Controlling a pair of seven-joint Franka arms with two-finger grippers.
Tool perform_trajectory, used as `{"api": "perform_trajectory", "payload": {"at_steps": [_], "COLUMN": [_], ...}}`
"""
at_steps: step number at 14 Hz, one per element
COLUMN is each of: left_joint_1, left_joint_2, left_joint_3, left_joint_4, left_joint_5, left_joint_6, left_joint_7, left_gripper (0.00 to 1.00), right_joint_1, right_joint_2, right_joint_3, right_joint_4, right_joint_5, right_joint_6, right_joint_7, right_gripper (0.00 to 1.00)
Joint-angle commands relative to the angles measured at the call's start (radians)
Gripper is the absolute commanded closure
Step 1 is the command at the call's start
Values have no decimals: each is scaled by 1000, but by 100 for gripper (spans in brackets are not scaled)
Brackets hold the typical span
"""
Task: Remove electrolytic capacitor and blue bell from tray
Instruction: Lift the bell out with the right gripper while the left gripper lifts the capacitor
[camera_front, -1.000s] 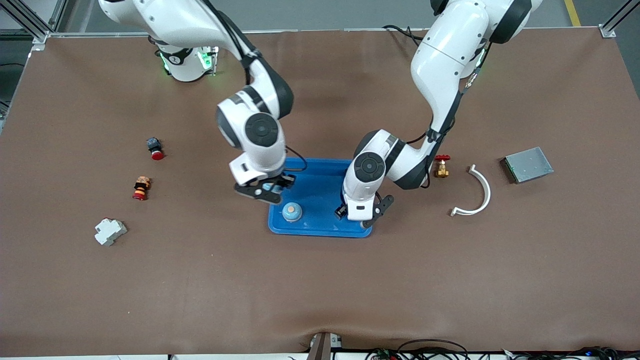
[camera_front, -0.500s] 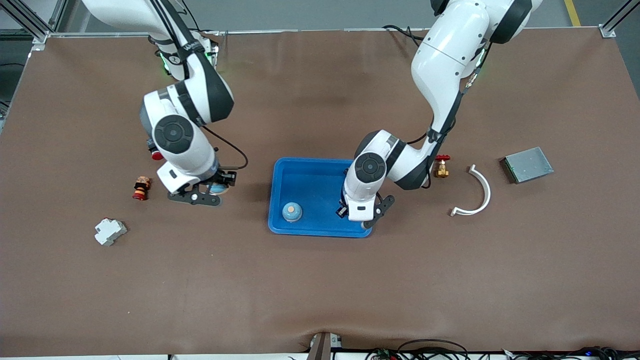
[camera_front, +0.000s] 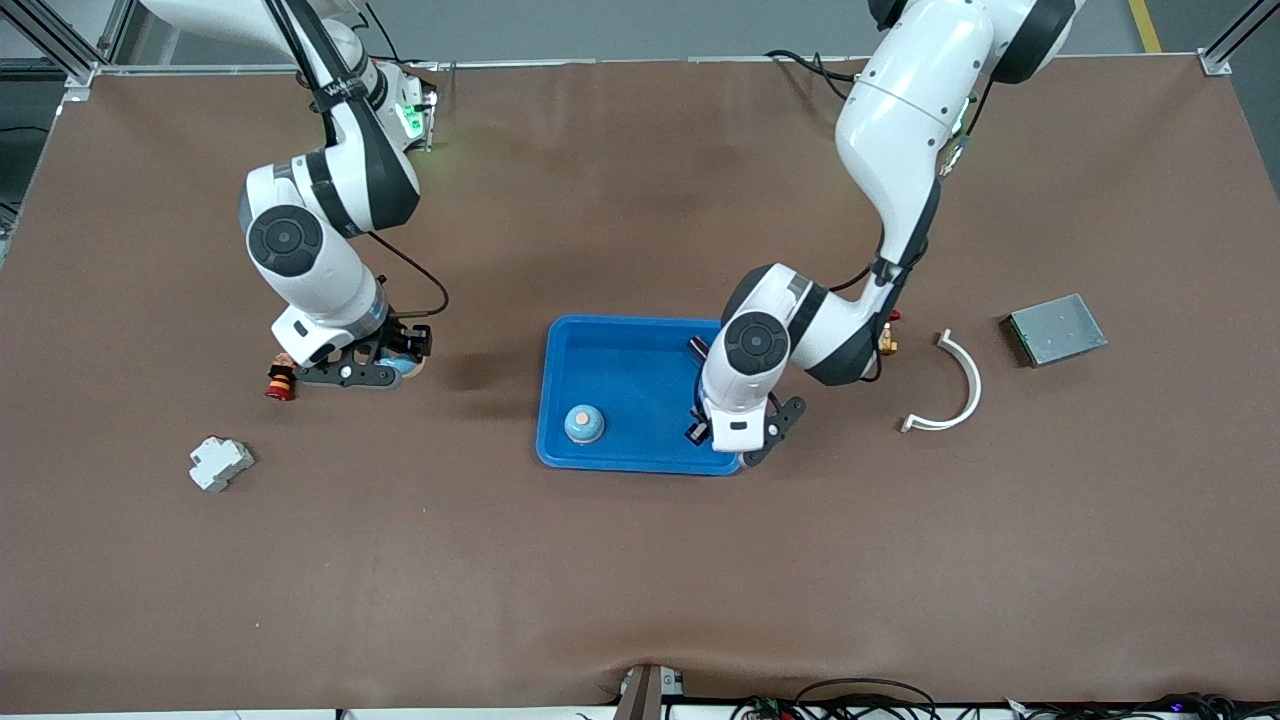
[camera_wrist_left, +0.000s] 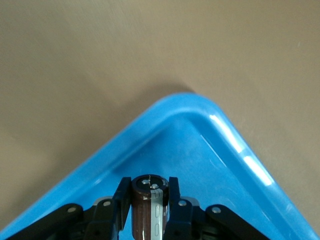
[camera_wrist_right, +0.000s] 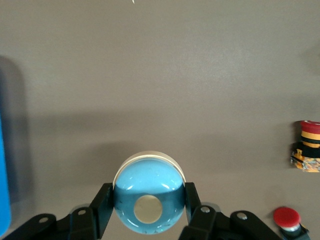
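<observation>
Brown capacitor (camera_wrist_left: 150, 207) — left wrist and front views

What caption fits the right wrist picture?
Right gripper clamps a blue bell above the brown table.

The blue tray (camera_front: 640, 350) looks like glossy, smooth plastic — light streaks its rim. The held bell (camera_wrist_right: 149, 196) shines too, while the table (camera_front: 640, 580) wears matt brown cloth, faintly wrinkled.
</observation>
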Motion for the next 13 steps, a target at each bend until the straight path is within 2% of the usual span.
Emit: {"api": "perform_trajectory", "payload": {"at_steps": [1,3,6,10,13], "left_joint_1": [12,41,112,228,325], "left_joint_2": [-89,-150,-216,-262,-279], "left_joint_3": [7,7,5,5,5], "left_joint_4": [-9,-10,-12,-18,-29], "left_joint_5": [27,24,24,26,26], "left_joint_6": [-108,-175,-309,-402,-425], "left_joint_7": [14,99,266,499,723], "left_gripper": [100,100,100,100,100], "right_joint_1": [-48,-71,-90,-124,-144], "right_joint_2": [-49,-39,-32,37,77], "right_joint_3": [14,15,15,15,15], "right_joint_4": [-145,-197,-219,-246,-246], "right_joint_5": [7,7,7,7,7], "right_joint_6": [150,238,280,395,418], "right_joint_7": [-49,-75,-86,-124,-155], "right_gripper": [100,100,100,100,100]}}
